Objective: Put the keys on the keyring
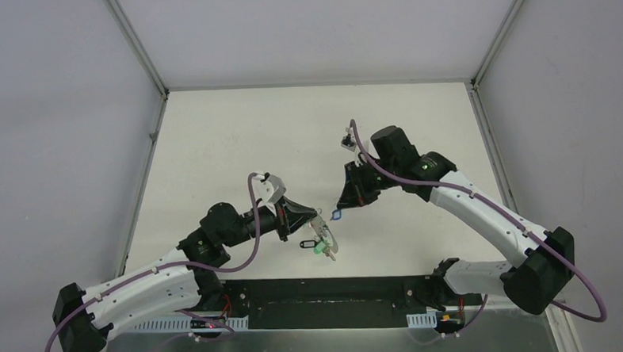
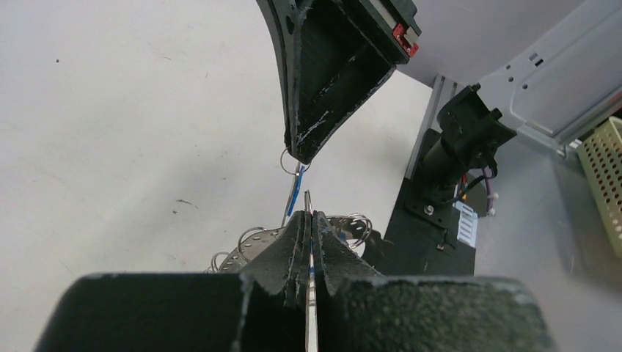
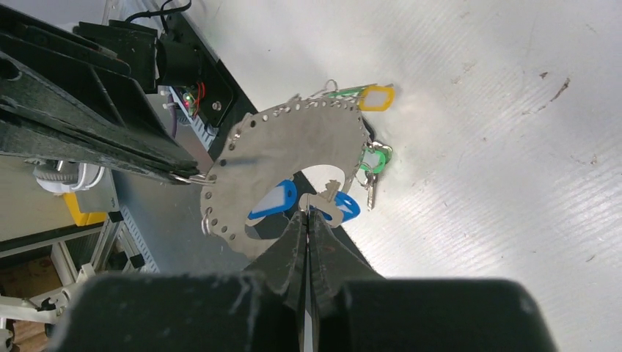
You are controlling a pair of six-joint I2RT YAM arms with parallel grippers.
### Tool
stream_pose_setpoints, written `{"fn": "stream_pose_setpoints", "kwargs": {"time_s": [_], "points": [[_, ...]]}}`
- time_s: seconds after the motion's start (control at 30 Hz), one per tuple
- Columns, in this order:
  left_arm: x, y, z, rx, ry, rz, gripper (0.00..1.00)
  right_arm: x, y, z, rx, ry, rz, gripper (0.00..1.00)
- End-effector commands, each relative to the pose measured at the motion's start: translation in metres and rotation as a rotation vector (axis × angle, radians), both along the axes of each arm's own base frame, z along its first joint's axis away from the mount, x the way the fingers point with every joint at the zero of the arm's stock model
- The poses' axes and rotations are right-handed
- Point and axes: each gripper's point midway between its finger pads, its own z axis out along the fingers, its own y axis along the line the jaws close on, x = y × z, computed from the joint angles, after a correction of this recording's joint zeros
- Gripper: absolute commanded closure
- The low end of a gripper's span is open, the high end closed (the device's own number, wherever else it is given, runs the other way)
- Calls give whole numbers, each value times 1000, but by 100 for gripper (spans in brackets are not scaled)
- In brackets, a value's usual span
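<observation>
While both arms are reaching in over the table, the left gripper is pinching the rim of the keyring, a flat silver crescent punched with holes. It is holding the keyring up over the table. The right gripper is clamping tight on a small silver key just beside the keyring's inner edge, where blue tags are showing. Other keys, with green and yellow tags, are dangling from the keyring's outer rim.
</observation>
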Motion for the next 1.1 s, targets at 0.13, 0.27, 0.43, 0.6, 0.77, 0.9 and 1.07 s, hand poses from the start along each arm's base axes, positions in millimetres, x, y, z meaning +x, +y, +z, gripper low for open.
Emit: {"fn": "stream_pose_setpoints", "kwargs": {"time_s": [0.13,0.27,0.43,0.6,0.77,0.9,1.07], "points": [[11,0,48,-290,-45,64,100,14,-10,-26,30,21,-54,100],[10,-8,31,-129,-25,34,100,19,-20,-56,-25,64,-70,99],[4,-2,16,93,-21,5,100,28,-34,-83,-102,92,-95,93],[-7,9,9,275,-6,-54,100,25,-30,-76,-63,70,-23,70],[-18,14,3,394,45,-113,100,38,-20,-14,111,-184,-26,44],[-26,10,6,423,57,-178,100,45,-23,25,220,-412,-62,36],[-35,2,11,452,16,-282,100,35,-19,60,422,-677,-4,13]]}}
